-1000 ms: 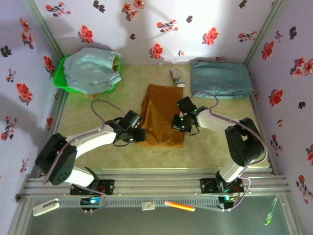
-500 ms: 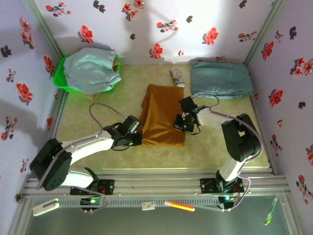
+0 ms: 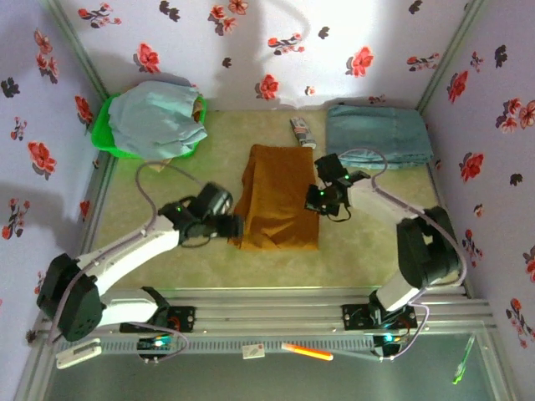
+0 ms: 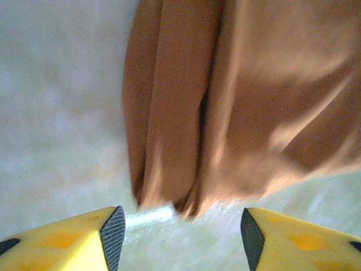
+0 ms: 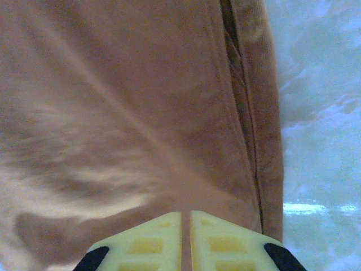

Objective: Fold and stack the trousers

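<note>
While the fold appears complete, the stacking is judged outstanding. On the table (image 3: 368,251) the trousers (image 3: 276,196) lie at the centre as a compact layered rectangle, only a narrow gap from the folded denim pile (image 3: 378,135) at the far right, which is the likely place to stack them. A green basket (image 3: 107,138) of pale blue cloth stands at the far left.

The left tool (image 3: 236,227) sits just beside the trousers' near left corner. Its fingers are spread with nothing between them, and the layered edge lies just ahead in the wrist view. The right tool (image 3: 318,200) rests at the right edge, its fingers pressed together over the cloth. No pinch of fabric can be confirmed.

Against the frame a second ago, the right tool has shifted farther along the right edge, away from the near side. The left arm now reaches out straighter. The trousers themselves are substantially unmoved.
</note>
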